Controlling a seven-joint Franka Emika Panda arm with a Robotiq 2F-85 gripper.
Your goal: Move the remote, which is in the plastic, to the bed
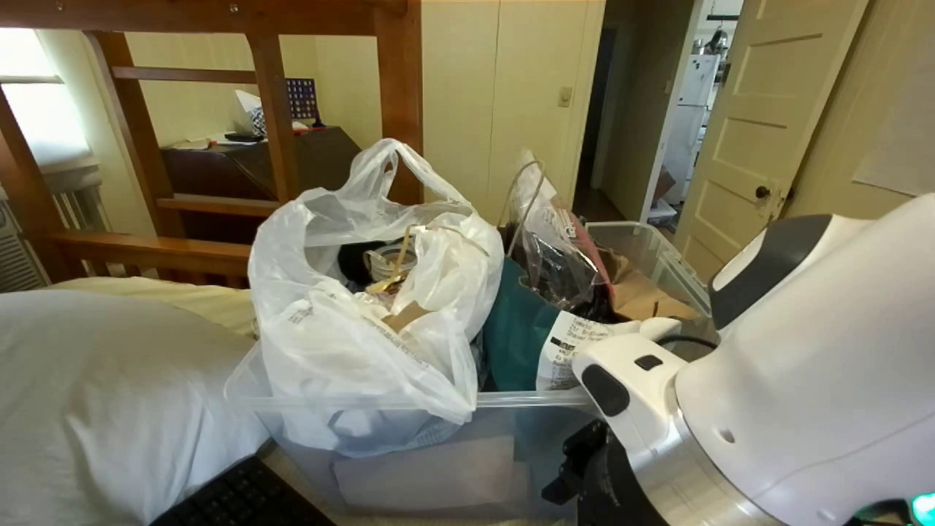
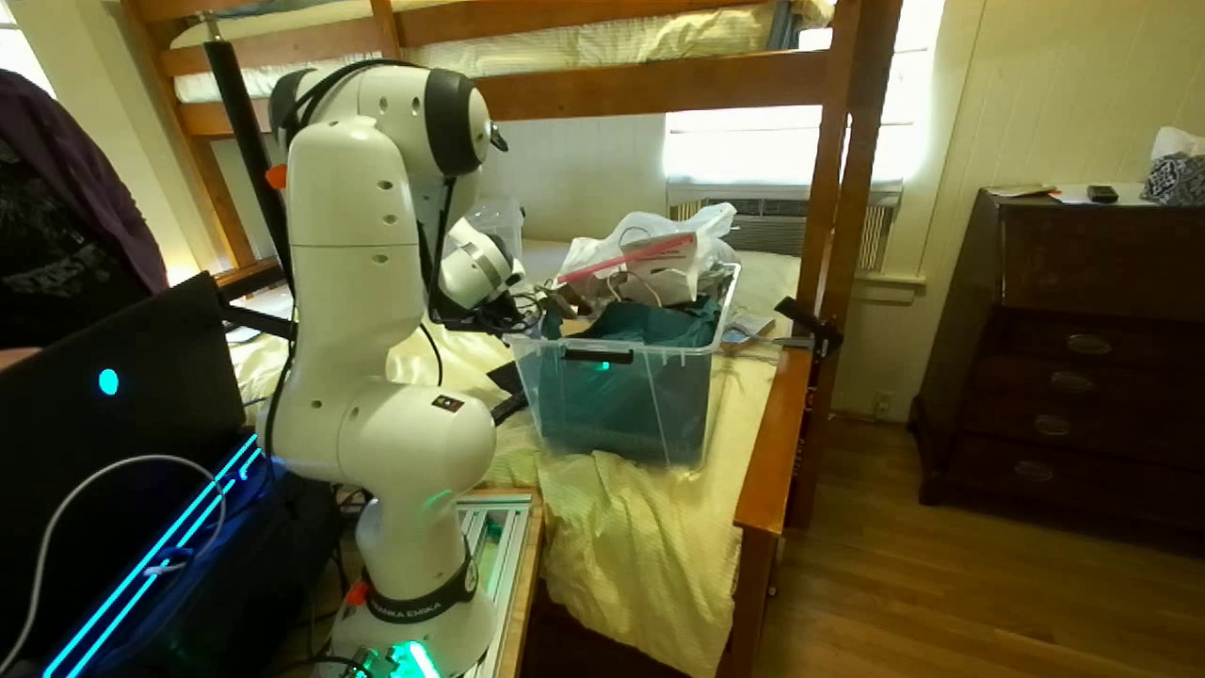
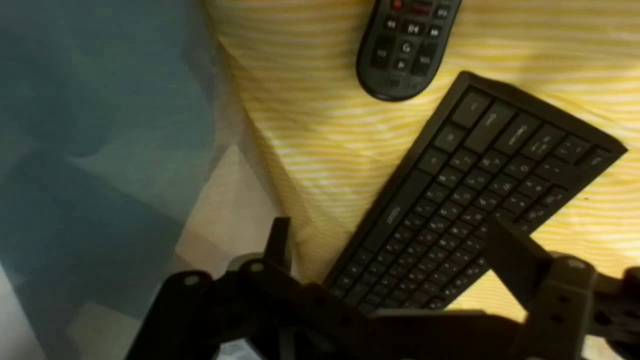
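Observation:
A black remote lies on the yellow striped sheet of the bed in the wrist view, its upper end cut off by the top edge. I cannot make it out in the exterior views. The plastic, a crinkled white bag, sits in the clear bin, handles up; it also shows in an exterior view. Puffy white bedding lies beside it. My gripper is open and empty above a black keyboard, apart from the remote. It hangs beside the bin in an exterior view.
The clear bin also holds a teal bag and other packaging. Its wall stands close to my left finger in the wrist view. Brown wooden bed posts and a ladder rise behind. A laptop stands beside the arm's base.

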